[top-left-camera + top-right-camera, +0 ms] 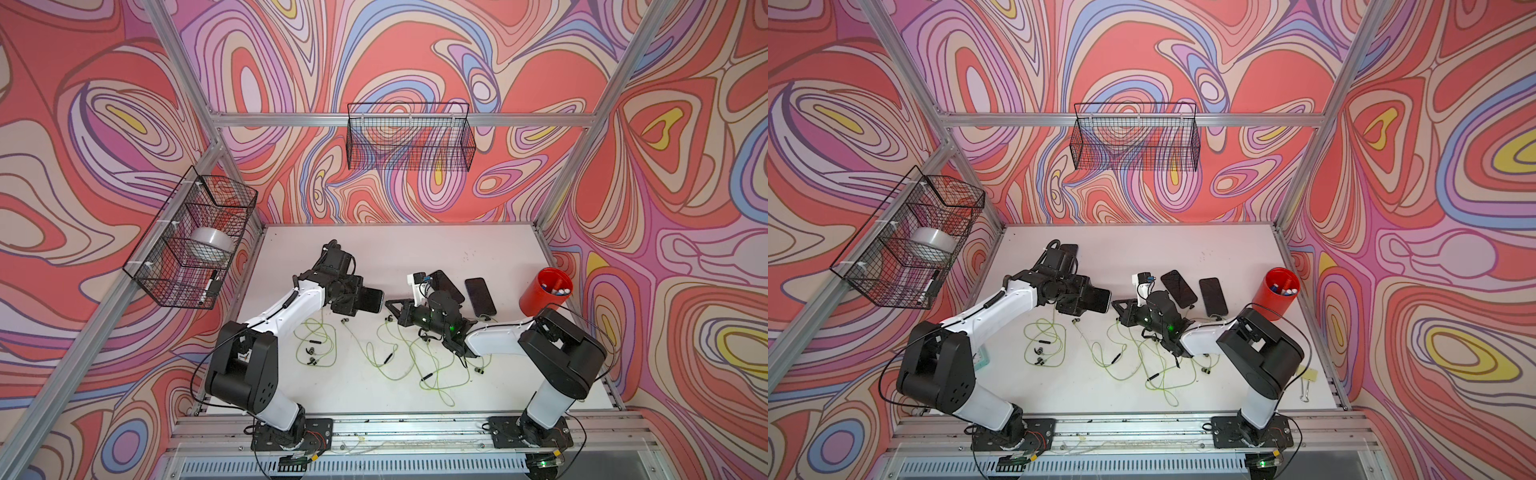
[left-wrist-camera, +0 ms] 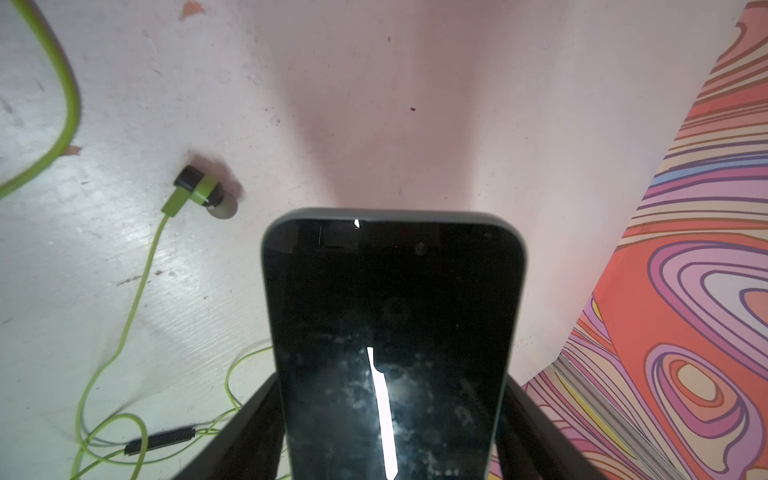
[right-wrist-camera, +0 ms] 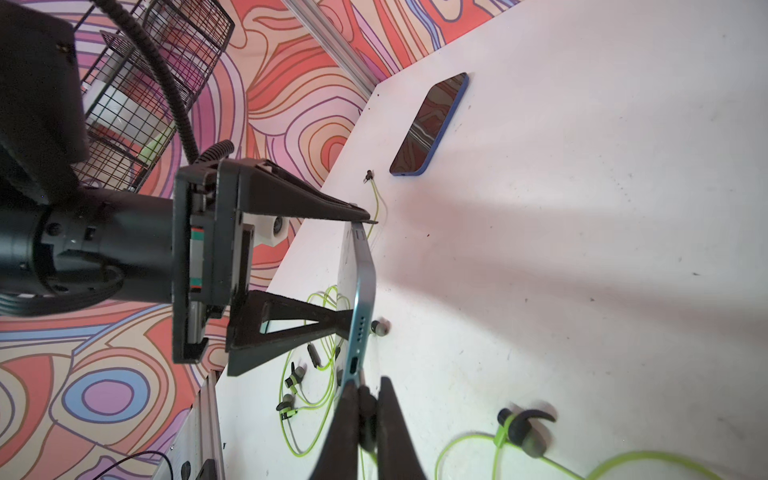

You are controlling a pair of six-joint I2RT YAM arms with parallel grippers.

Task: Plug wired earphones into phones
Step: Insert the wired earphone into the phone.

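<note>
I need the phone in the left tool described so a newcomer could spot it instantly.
On the white table, follow the left arm to its tool. The phone clamped there is the only one held up; the other phones lie flat.

- Left arm (image 1: 291,307): white shells, black boxy joints, thin black cable looping down to the rail (image 1: 415,428).
- Right arm (image 1: 494,343): same build, green light (image 1: 451,327), black base plate on the rail.
- Left gripper (image 3: 360,271): black triangular strut fingers.
</note>
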